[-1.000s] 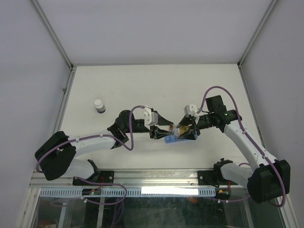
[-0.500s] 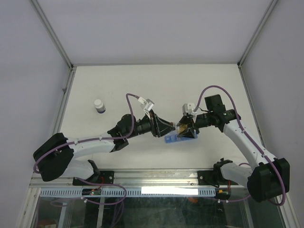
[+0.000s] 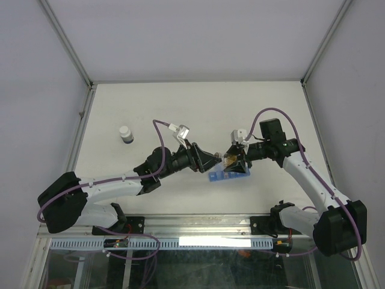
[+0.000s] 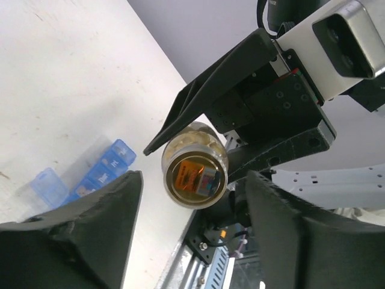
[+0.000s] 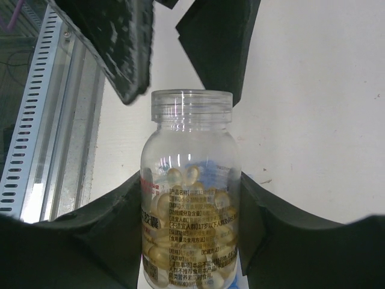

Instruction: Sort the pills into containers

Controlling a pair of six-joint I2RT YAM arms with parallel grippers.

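Overhead; wrist close-ups, probably sharing bottle (image 5: 189, 198)

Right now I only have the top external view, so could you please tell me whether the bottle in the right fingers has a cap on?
Observer: Yes. The right wrist view shows the bottle with a clear cap on its neck.
Operator: Is anything inside it?
Observer: Yes, pale yellowish capsules sit in its body, towards the right fingers; none are in the neck.
Operator: Are the left fingers holding anything?
Observer: No. The left wrist view shows the left fingers apart with nothing between them, and the bottle is beyond them.
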